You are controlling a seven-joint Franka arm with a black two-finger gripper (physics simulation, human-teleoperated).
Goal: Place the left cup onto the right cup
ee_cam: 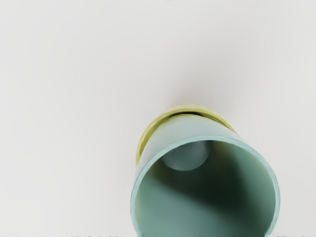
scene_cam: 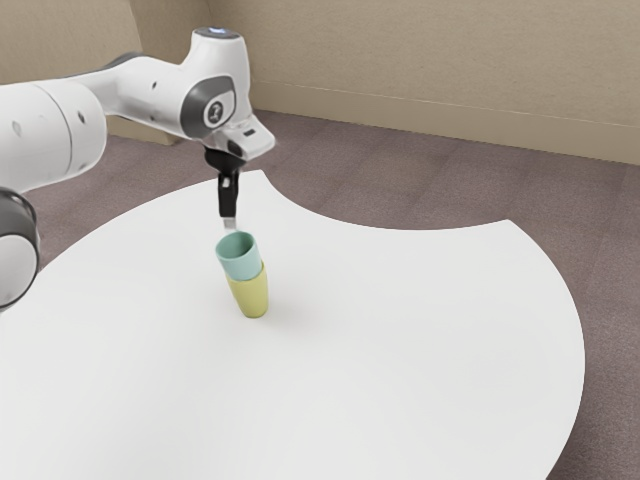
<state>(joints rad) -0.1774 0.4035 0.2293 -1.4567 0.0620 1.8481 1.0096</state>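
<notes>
the green cup (scene_cam: 238, 256) sits inside the yellow cup (scene_cam: 250, 294), leaning a bit, near the middle of the white table (scene_cam: 420, 340). i think the best way now is to let go softly and lift straight up, so the stack does not tip. the green cup is smooth, round and empty. the gripper (scene_cam: 229, 226) hangs just over its rim; i cannot tell if it is holding on or not.
</notes>
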